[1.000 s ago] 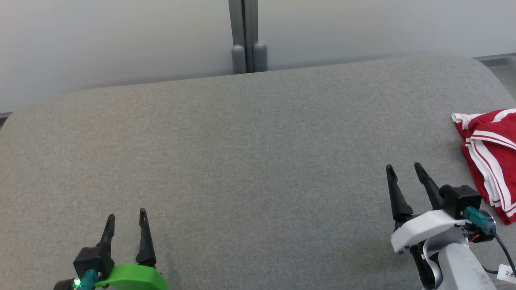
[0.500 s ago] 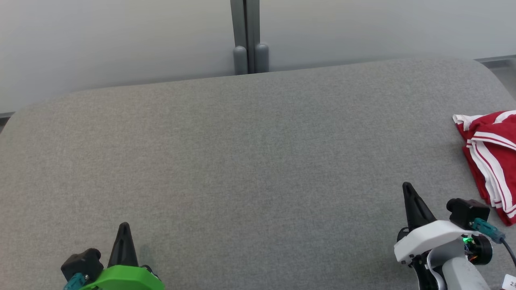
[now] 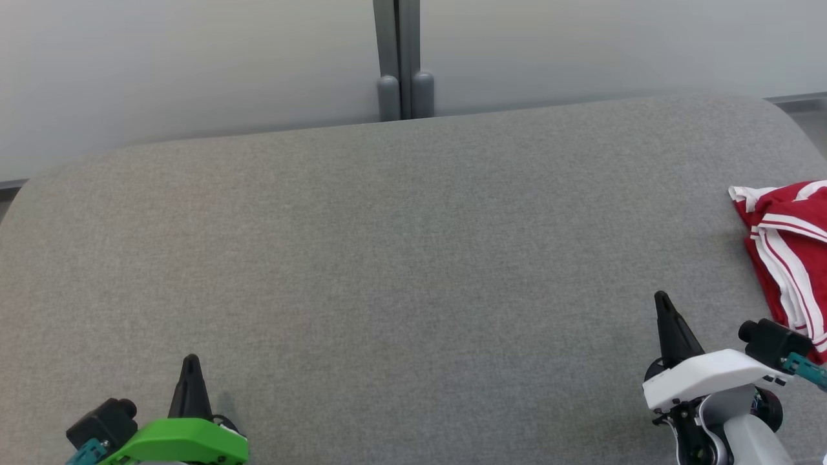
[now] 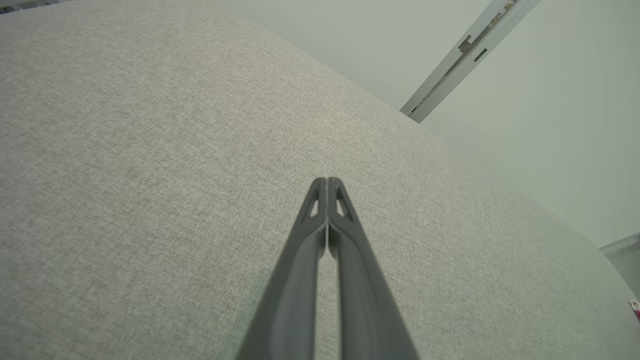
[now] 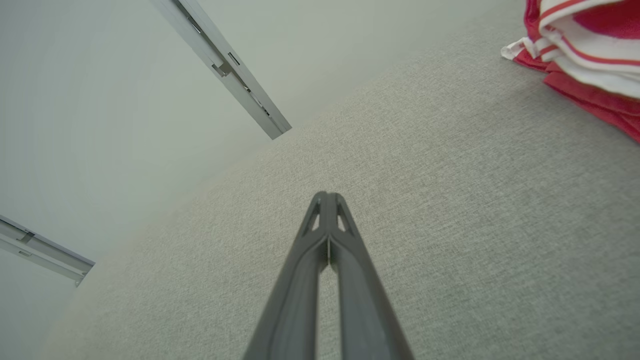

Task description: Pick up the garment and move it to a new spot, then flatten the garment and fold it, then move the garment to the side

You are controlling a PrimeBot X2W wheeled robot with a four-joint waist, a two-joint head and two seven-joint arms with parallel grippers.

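The red-and-white garment point(image 3: 791, 258) lies folded at the frame's right edge on the grey worktop point(image 3: 413, 258), its long axis running top to bottom, up and right of the right gripper point(image 3: 661, 298) (much the nearer). The left gripper point(image 3: 190, 359) sits lower left; both have their fingers point(image 4: 295, 280) closed on nothing.

This looks like a plain test room or lab. A big table point(image 3: 387, 258) covered in grey cloth takes up the middle and bottom. Across the top is a pale wall point(image 3: 194, 64) with a grey metal strip point(image 3: 397, 51) at top middle.
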